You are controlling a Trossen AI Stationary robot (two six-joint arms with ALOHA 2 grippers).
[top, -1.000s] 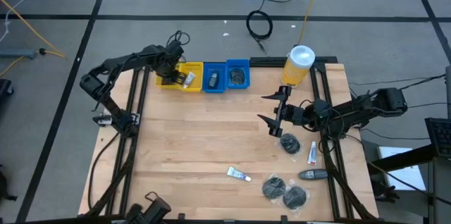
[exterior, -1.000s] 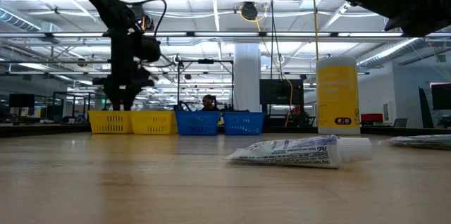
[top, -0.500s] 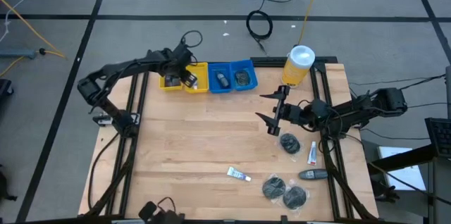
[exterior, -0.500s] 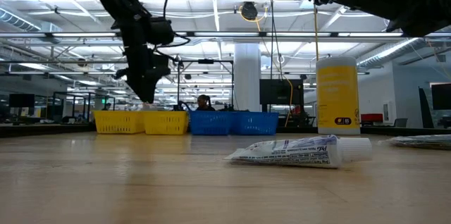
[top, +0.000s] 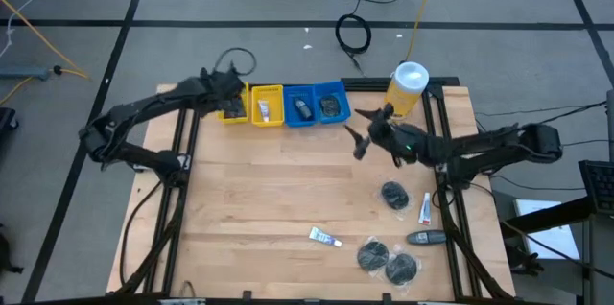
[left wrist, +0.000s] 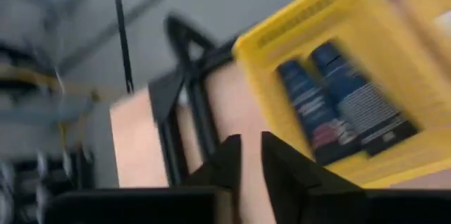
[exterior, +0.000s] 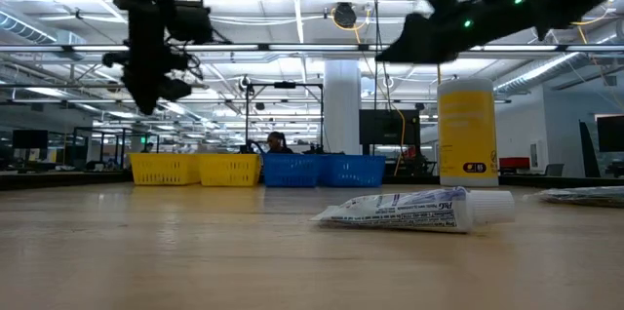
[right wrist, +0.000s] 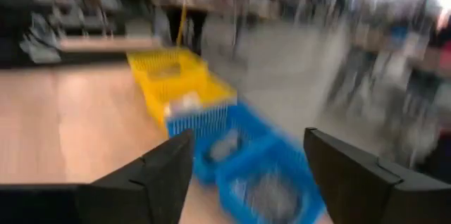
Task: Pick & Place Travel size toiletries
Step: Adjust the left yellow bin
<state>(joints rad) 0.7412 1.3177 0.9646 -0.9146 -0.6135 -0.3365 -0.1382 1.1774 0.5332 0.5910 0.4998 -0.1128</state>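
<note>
Travel size toiletries lie at the near right: dark round packets [top: 394,195] [top: 372,253] [top: 401,268], white tubes [top: 324,238] [top: 425,208] and a dark stick [top: 426,238]. At the far edge stand two yellow bins [top: 266,105] and two blue bins [top: 315,106]; they hold a white tube [top: 264,107], a dark bottle [top: 301,107] and a dark packet [top: 329,105]. My left gripper [top: 230,102] hangs over the leftmost yellow bin [left wrist: 394,132], above two dark blue items [left wrist: 338,108], fingers together and empty. My right gripper [top: 357,142] stands open and level, pointing at the bins [right wrist: 211,139].
A tall yellow canister [top: 407,89] with a white lid stands at the far right corner, close behind my right arm. Bare wood spans the table's middle and left [top: 259,190]. In the low view the nearest white tube [exterior: 414,211] lies flat on the table.
My left gripper swung right over the yellow bins, then drew back left and rose; the row of bins slid slightly toward the table's right. My right gripper tipped from pointing down over a dark packet to level and moved toward the far edge, facing the bins.
</note>
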